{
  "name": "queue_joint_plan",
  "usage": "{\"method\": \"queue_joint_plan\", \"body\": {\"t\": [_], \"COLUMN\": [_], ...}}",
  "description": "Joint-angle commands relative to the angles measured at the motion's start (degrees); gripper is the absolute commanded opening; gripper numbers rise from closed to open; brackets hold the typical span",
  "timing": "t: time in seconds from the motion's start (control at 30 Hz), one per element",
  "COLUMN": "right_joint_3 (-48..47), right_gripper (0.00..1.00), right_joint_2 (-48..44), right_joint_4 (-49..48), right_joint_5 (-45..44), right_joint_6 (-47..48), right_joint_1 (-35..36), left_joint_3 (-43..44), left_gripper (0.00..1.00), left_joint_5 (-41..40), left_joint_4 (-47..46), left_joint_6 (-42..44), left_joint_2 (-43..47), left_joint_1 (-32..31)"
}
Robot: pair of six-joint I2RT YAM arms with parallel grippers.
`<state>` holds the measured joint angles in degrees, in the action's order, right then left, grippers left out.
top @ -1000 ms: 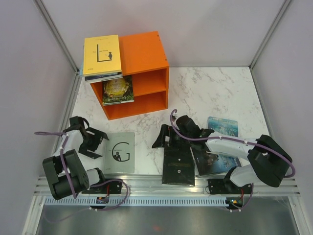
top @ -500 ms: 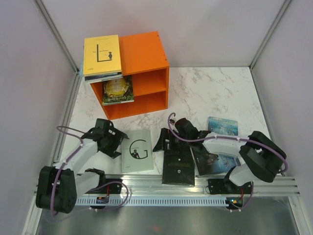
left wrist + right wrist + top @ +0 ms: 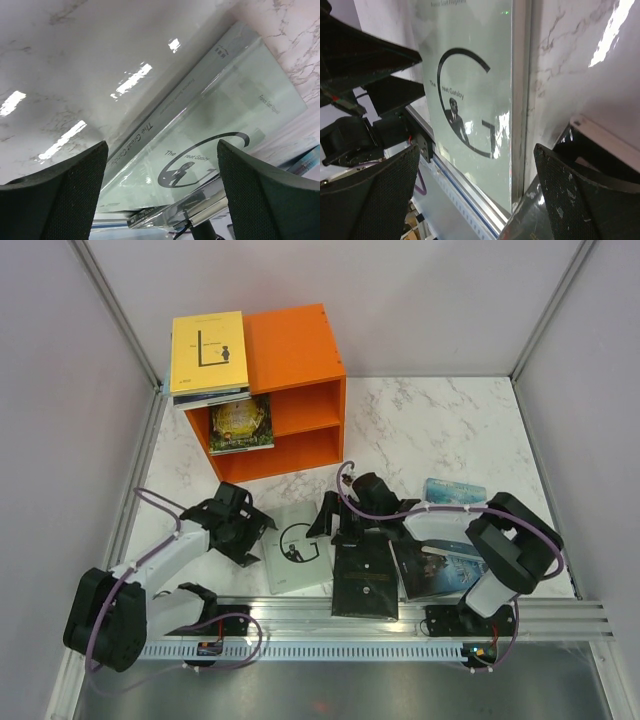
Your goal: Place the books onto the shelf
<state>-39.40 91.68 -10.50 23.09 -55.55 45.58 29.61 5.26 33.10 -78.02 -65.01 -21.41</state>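
Observation:
The grey-white "G" book lies flat on the table, its right edge against the black book. My left gripper is open at its left edge. In the left wrist view the "G" book lies ahead between the wide-apart fingers. My right gripper is open over its right edge. The right wrist view shows the cover beside the black book. The orange shelf stands behind. A yellow book lies on its top and a green-gold book in its upper compartment.
Two blue books lie right of the black one, partly under the right arm. The aluminium rail runs along the near table edge, just below the "G" book. Grey walls close in the left, back and right.
My left arm has swept right and the "G" book has slid right and turned, ending against the black book. My right gripper has lowered slightly over it.

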Motion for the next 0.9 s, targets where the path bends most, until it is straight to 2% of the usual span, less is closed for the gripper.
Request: {"method": "queue_joint_plan", "body": {"t": [0.0,0.13,0.27,0.4,0.43,0.53,0.57,0.67,0.8,0.87], "right_joint_3": [-2.2,-5.9,-9.1,-10.6,-10.6,-10.3,-10.0,-9.3,-9.6,-9.4], "right_gripper": [0.98,0.97,0.96,0.97,0.97,0.96,0.96,0.96,0.95,0.95], "right_joint_2": [4.3,8.9,11.1,13.7,14.4,17.6,19.1,21.0,21.4,21.3], "right_joint_4": [0.9,2.0,9.2,16.0,16.7,16.0,15.4,13.5,13.6,13.8], "right_joint_5": [-3.3,-4.0,-11.7,-19.3,-19.8,-18.6,-18.0,-15.7,-15.2,-15.2], "right_joint_6": [4.0,6.7,11.4,13.2,13.2,12.0,11.3,10.4,10.6,10.6], "right_joint_1": [-1.6,-1.8,0.5,3.8,4.4,6.4,7.2,7.9,7.9,7.9], "left_joint_3": [-0.5,-1.1,-2.5,-8.0,-9.3,-14.9,-16.2,-19.1,-16.8,-17.1], "left_gripper": [0.91,0.91,0.92,0.92,0.92,0.91,0.91,0.89,0.85,0.77], "left_joint_5": [-4.3,-4.6,-4.6,-2.8,-1.0,3.3,4.4,8.1,8.8,8.5], "left_joint_4": [4.0,4.2,2.0,-4.0,-8.4,-18.0,-25.7,-36.3,-36.6,-36.2], "left_joint_6": [-0.6,0.6,2.1,1.8,1.6,-0.3,-1.6,-1.8,0.7,0.2], "left_joint_2": [2.5,2.5,2.3,1.8,1.8,1.1,0.9,-0.4,0.5,3.7], "left_joint_1": [-0.1,0.0,0.0,-0.1,-0.1,-0.4,-0.6,-1.4,-2.1,-2.1]}}
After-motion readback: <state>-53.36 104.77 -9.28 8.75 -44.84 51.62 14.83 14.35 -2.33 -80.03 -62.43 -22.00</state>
